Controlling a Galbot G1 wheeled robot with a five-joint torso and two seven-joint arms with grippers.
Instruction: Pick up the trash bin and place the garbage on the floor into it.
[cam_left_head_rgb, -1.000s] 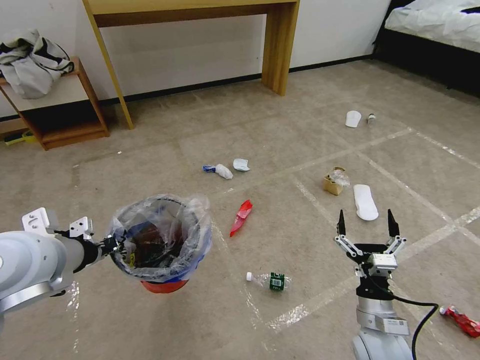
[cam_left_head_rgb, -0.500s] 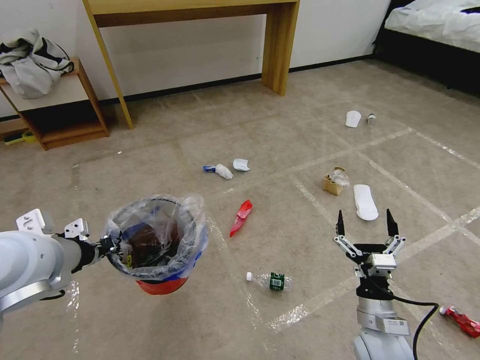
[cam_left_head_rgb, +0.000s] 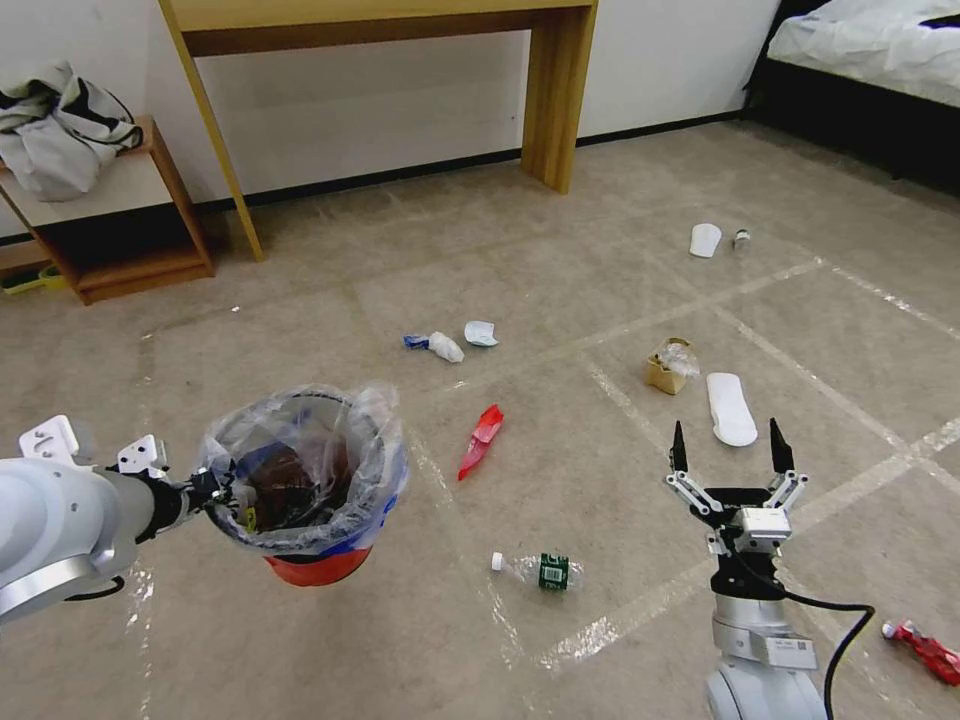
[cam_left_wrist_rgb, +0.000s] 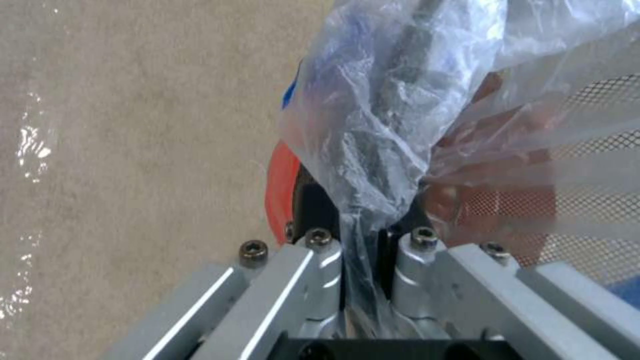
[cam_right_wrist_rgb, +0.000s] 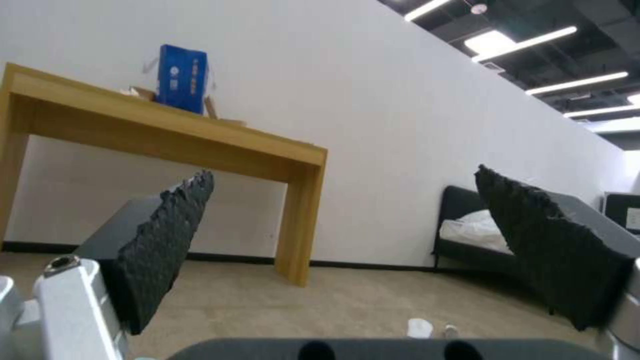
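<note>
Left hand (cam_left_head_rgb: 205, 490) clenched on trash bin (cam_left_head_rgb: 300, 480) rim and liner, held above floor (cam_left_head_rgb: 560, 300). Right hand (cam_left_head_rgb: 725, 462) spread wide, empty, near bottle (cam_left_head_rgb: 535, 568). Bottle probably light, slippery, crushable; best gripped across middle.

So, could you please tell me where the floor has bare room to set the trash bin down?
Bare carpet lies directly under the held trash bin and leftward toward the shelf unit. Another patch sits between the red wrapper and the brown paper bag. It is crowded around the brown paper bag and the slipper.
</note>
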